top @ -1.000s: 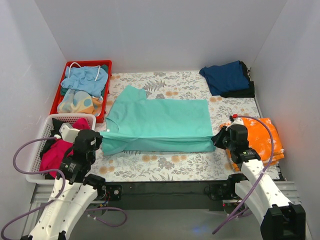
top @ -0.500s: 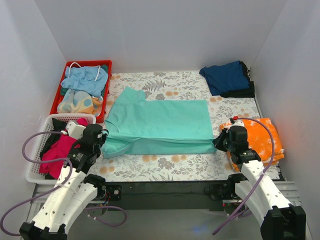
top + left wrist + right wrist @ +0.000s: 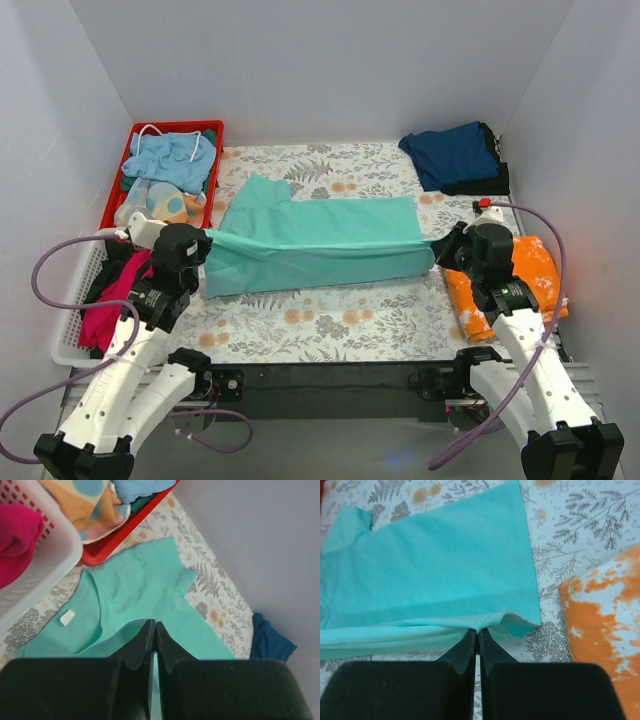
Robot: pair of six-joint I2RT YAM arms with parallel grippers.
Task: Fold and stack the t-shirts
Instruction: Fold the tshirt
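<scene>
The teal-green t-shirt (image 3: 310, 240) lies across the middle of the floral table, its near edge lifted and folded over. My left gripper (image 3: 207, 236) is shut on its near left corner; in the left wrist view (image 3: 155, 626) cloth runs between the shut fingers. My right gripper (image 3: 438, 243) is shut on the near right hem, seen pinched in the right wrist view (image 3: 478, 631). The shirt also shows in the left wrist view (image 3: 135, 587) and right wrist view (image 3: 430, 570). A navy t-shirt (image 3: 455, 155) lies folded at the back right. An orange-and-white t-shirt (image 3: 525, 275) lies folded under my right arm.
A red tray (image 3: 211, 135) of loose clothes stands at the back left. A white basket (image 3: 68, 325) with magenta cloth (image 3: 110, 300) stands at the near left. White walls close in on three sides. The black table edge (image 3: 330, 375) runs along the front.
Both grippers have lifted the shirt's near edge and carried it away from me, over the rest of the shirt. The shirt looks narrower front to back.
</scene>
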